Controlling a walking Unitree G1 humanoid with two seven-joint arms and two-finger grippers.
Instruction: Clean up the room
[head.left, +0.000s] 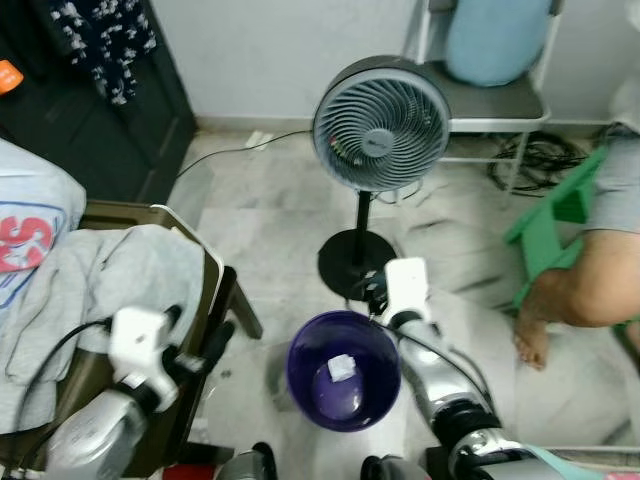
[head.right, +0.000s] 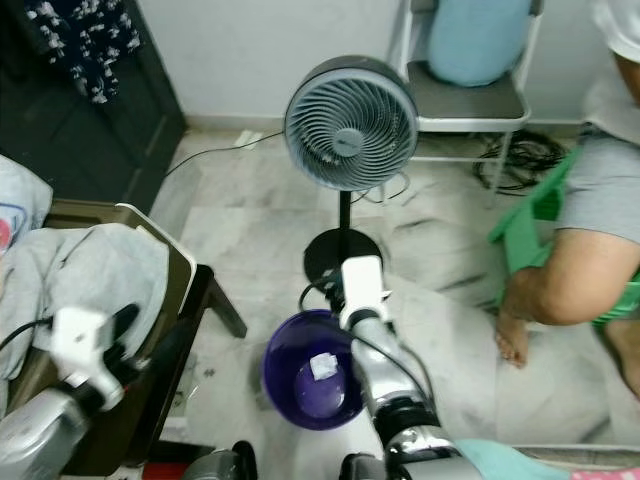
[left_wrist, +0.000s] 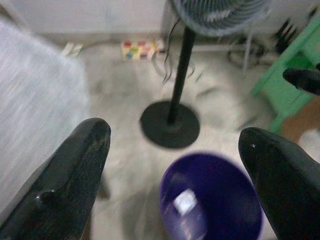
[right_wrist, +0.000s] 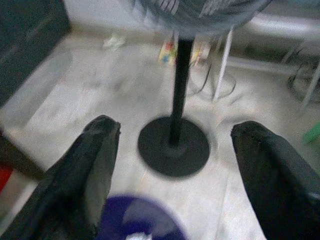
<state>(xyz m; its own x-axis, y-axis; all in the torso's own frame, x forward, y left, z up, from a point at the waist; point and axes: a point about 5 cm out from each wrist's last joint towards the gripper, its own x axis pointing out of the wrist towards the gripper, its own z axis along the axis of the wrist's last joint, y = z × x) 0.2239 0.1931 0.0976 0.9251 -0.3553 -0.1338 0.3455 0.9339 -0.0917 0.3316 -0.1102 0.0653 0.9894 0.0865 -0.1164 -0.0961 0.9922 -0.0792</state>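
Purple bin (head.left: 343, 370) stands on the pale floor (head.left: 265, 225) right in front of the robot, at about six o'clock in the head view, with one small white scrap (head.left: 342, 369) lying on its bottom; that suggests it serves as the collecting point for litter. Right gripper (right_wrist: 172, 165) hangs over the bin's rim at roughly one o'clock, its fingers spread wide with nothing between them, probably because a piece has been let go there. Left gripper (left_wrist: 175, 165), at nine o'clock beside the grey-draped chair (head.left: 110, 270), is also spread wide and empty. Beyond the bin, at twelve o'clock, stands the pedestal fan (head.left: 381, 122); a seated person's leg (head.left: 570, 290) lies at three o'clock.
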